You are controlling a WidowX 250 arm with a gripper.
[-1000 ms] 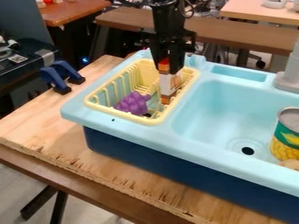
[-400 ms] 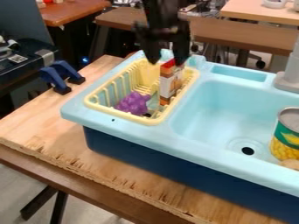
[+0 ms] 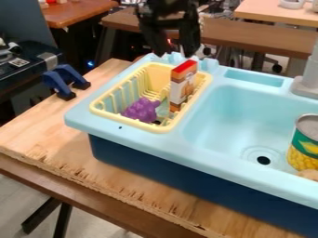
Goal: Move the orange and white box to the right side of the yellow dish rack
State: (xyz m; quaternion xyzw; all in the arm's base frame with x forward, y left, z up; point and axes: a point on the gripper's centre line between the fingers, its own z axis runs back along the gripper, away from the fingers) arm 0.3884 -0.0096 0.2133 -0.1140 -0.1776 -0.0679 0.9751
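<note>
While the black pincer (image 3: 175, 53) hangs with its two fingers apart, holding nothing, a small red-topped box (image 3: 182, 87) stands upright just below it, in a yellow basket (image 3: 127, 122). Beside the box, lower and to the pincer's left in view, lie purple grapes (image 3: 142, 110). Down and to its right, a can (image 3: 304, 145) stands in the blue sink (image 3: 218, 114), which sits beneath the pincer on a wooden tabletop (image 3: 53, 132).
</note>
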